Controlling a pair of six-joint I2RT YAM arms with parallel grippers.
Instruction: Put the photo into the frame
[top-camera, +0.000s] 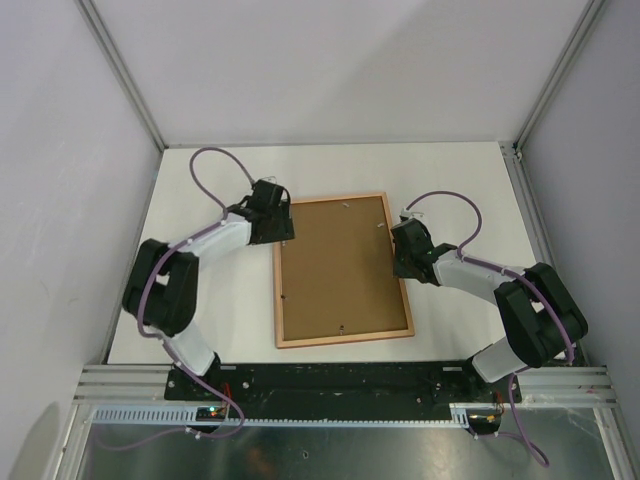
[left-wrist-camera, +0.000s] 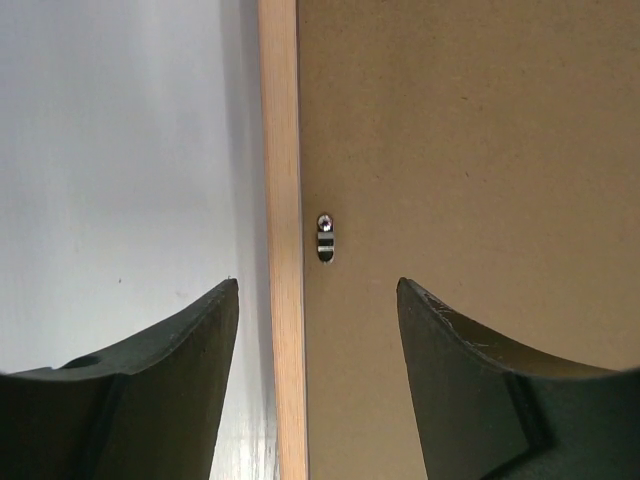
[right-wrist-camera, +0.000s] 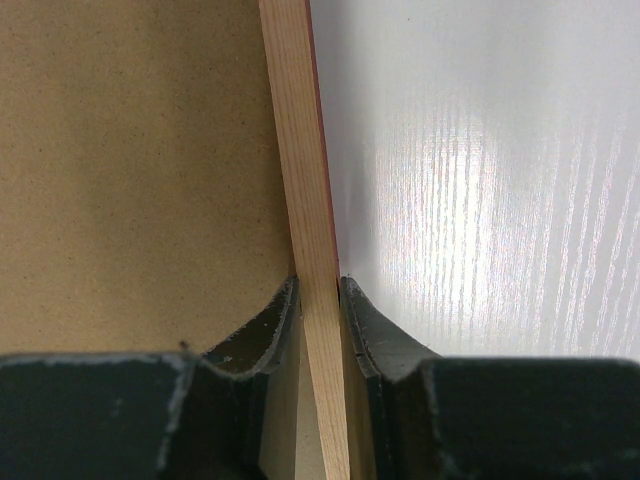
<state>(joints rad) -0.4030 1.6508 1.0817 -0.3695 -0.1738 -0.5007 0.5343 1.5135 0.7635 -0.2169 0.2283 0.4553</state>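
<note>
The frame (top-camera: 282, 300) lies back side up in the middle of the table, pale wood rim around a brown backing board (top-camera: 340, 270). The photo is hidden. My left gripper (top-camera: 283, 232) is open over the frame's left rim (left-wrist-camera: 283, 300), one finger outside it and one over the board, near a small metal clip (left-wrist-camera: 326, 237). My right gripper (top-camera: 397, 252) is shut on the frame's right rim (right-wrist-camera: 305, 180), with its fingers (right-wrist-camera: 362, 320) on either side of the wood.
The white table (top-camera: 460, 190) is walled by pale panels at the back and sides. Metal rails (top-camera: 330, 385) run along the near edge by the arm bases. More small clips (top-camera: 342, 328) sit along the board's edges.
</note>
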